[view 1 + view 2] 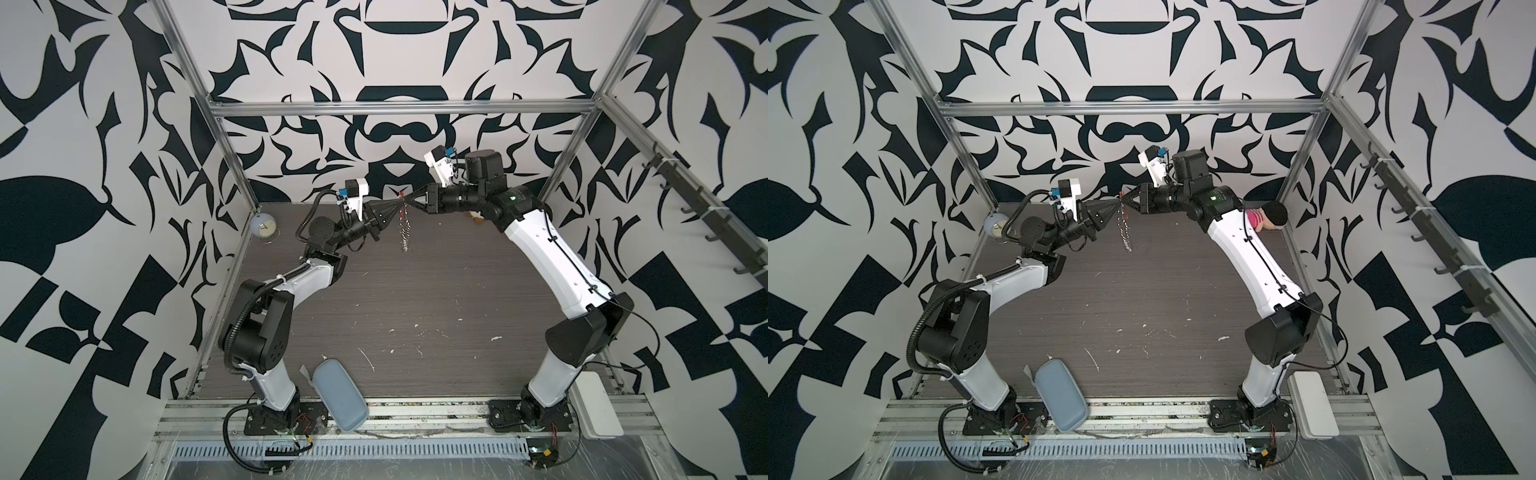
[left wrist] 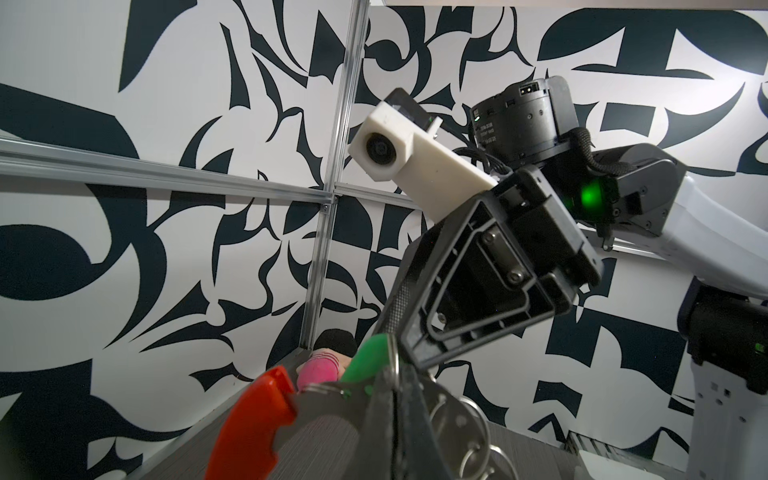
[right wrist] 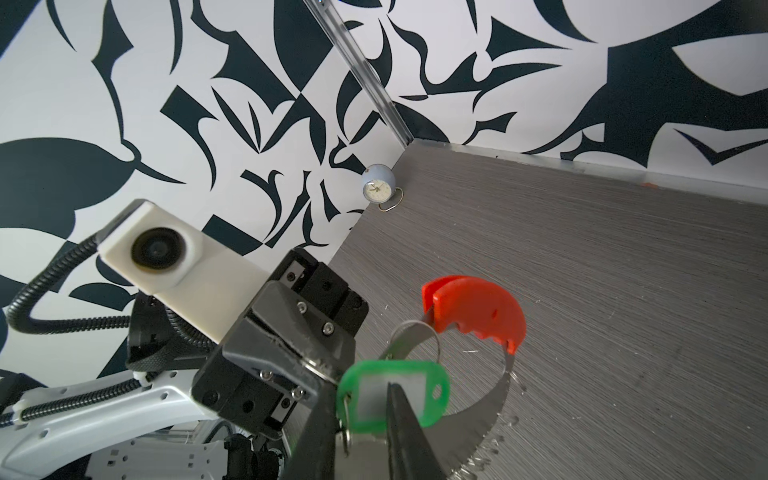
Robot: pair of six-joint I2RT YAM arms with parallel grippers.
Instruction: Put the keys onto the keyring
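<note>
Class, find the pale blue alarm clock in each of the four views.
In a top view: alarm clock at the far-left corner of the table.
In a top view: same corner.
Left wrist: not in it.
Right wrist: small, by the table corner.
Shared landmark: red bar of the keyring.

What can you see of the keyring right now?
The keyring is a flat silver metal loop with a red plastic bar on one side and many small silver rings along its edge. It hangs in the air above the table, red end up, rings dangling. The left gripper is shut on its metal band near the top. The green key tag is right beside it at the right gripper; whether it is threaded on is unclear.
</note>
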